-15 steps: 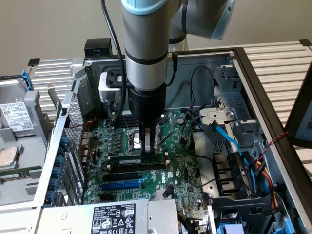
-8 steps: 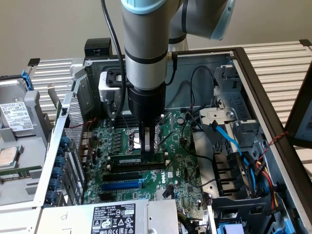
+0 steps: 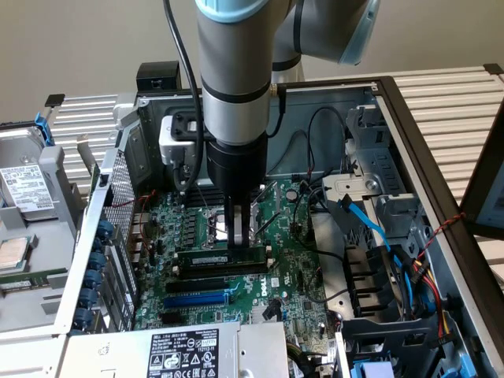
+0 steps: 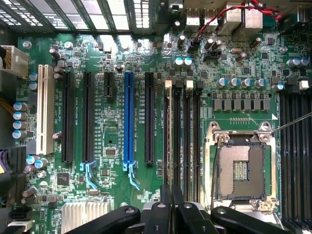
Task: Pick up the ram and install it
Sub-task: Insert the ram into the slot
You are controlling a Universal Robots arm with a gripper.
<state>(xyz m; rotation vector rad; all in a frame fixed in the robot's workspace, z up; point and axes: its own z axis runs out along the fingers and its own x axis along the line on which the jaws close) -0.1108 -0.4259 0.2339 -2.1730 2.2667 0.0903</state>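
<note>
The ram (image 3: 214, 258) is a dark stick with a whitish label. It stands on edge in the black memory slot farthest from the CPU socket (image 3: 219, 223), in the middle of the green motherboard (image 3: 295, 260). My gripper (image 3: 239, 244) comes straight down onto its right half, the fingers pinched on its top edge. In the wrist view the ram (image 4: 170, 136) shows edge-on as a thin dark line running away from the gripper (image 4: 171, 197). The line lies along the slot with white end clips, and the two fingers sit close together around it.
Empty black slots (image 3: 209, 282) and a blue slot (image 3: 197, 300) lie beside the ram. Cables and a blue SATA lead (image 3: 366, 224) hang on the exterior view's right by the drive cage. The power supply (image 3: 181, 350) sits in front and a hard drive (image 3: 24, 189) far left.
</note>
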